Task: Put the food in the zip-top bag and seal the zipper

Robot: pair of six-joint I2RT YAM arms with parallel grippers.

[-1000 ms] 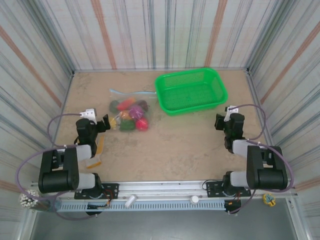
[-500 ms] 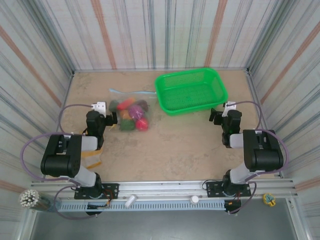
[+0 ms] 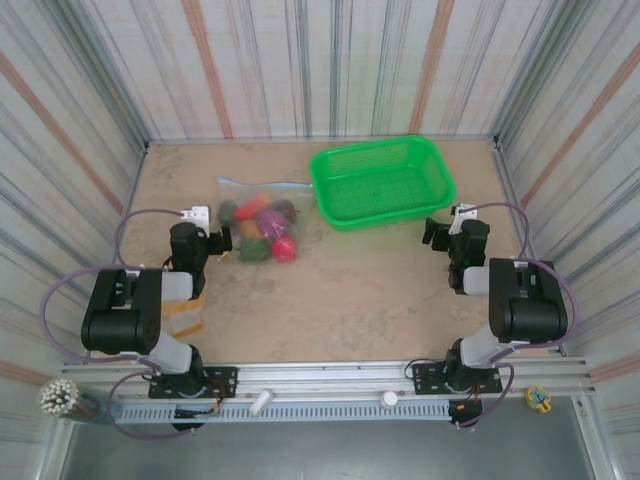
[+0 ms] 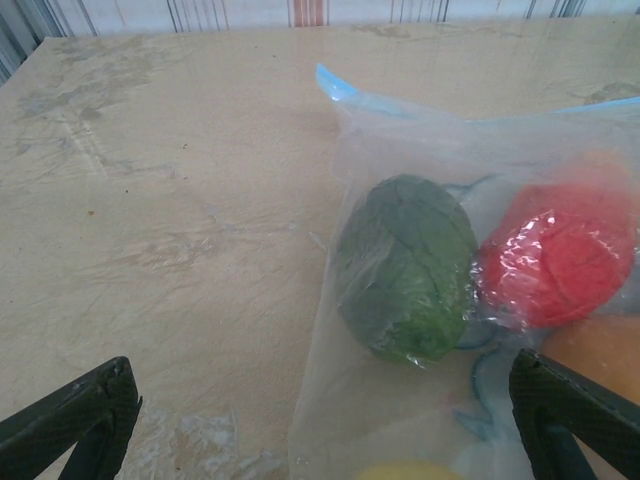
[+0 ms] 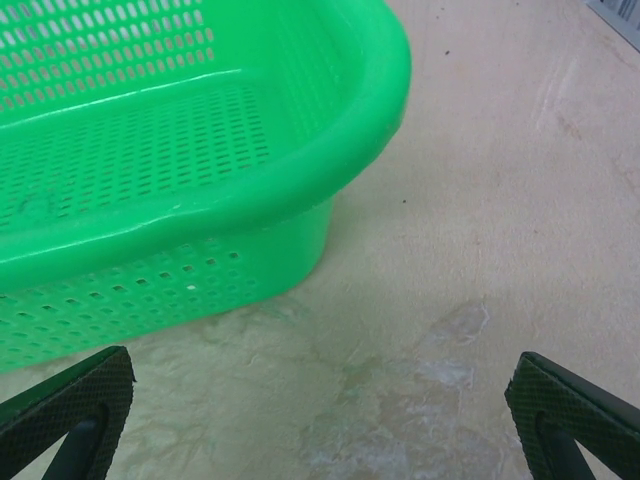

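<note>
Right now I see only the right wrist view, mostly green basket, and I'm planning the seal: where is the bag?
Observer: In the top view, the zip-top bag lies flat on the table, left of the green basket.
Operator: Is the food inside?
Observer: Yes. The left wrist view shows a green piece and a red piece under the plastic.
Operator: And the left fingers?
Observer: The left fingers are spread wide at the bag's left edge, gripping nothing.

Clear zip-top bag (image 3: 237, 202), flat, food (image 3: 263, 231) inside (green, red, orange), blue zipper (image 3: 262, 184) at far edge.
</note>
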